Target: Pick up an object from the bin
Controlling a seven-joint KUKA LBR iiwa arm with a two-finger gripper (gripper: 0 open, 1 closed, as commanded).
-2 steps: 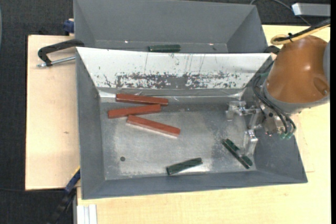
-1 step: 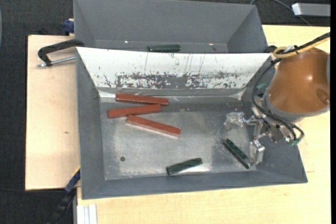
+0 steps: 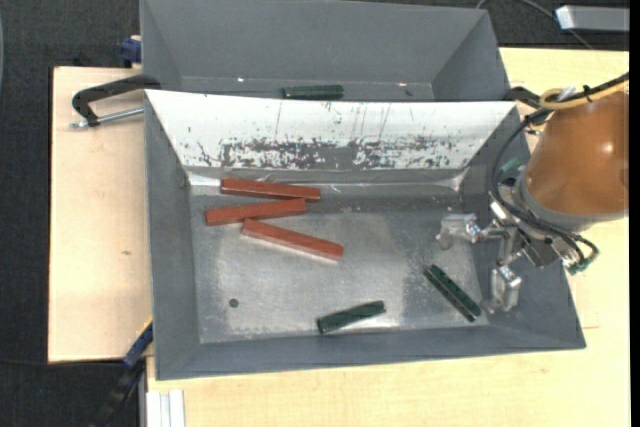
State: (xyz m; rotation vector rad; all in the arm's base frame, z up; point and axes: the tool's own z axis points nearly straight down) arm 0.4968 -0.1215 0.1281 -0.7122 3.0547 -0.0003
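Fingers (image 3: pixel 507 287) on the gripper (image 3: pixel 478 263) are spread wide, nothing held. Short dark green flat bar (image 3: pixel 452 291) is found just beside them, near the grey metal bin's (image 3: pixel 170 245) right wall; could be knocked aside by a descending fingertip, tbh.

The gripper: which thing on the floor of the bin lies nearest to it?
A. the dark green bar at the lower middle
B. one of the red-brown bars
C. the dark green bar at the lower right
C: the slanted dark green bar at the lower right lies just beside the gripper. The other green bar lies further left, and the red-brown bars are at the upper left.
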